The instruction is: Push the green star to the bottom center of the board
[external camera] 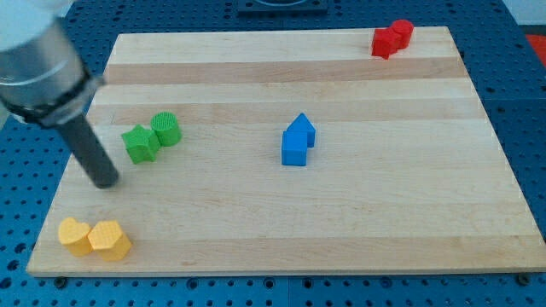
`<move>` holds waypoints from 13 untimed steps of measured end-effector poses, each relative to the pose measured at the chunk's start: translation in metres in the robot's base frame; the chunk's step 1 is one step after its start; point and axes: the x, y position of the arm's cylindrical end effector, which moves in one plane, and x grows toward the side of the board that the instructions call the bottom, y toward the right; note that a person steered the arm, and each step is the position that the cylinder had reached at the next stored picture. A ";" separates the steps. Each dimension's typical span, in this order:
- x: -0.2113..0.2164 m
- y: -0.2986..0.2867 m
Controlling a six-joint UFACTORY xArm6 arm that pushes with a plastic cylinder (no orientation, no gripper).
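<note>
Right now my tip (106,181) sits below and to the view's left of the green star (140,143) — there is no hand on this rod, so nothing to open or close. With the star touching the green cylinder (167,128) near the worktop's (384,239) left edge, I judge the tip should circle above-left of the star, then push down-right — clear of the yellow blocks (94,238).

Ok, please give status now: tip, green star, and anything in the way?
My tip down, just left-below green star. Star at left side, touching green cylinder. Yellow blocks at bottom-left corner, off direct path.
</note>
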 end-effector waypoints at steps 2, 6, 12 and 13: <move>-0.074 -0.029; -0.007 0.112; 0.040 0.135; 0.031 0.094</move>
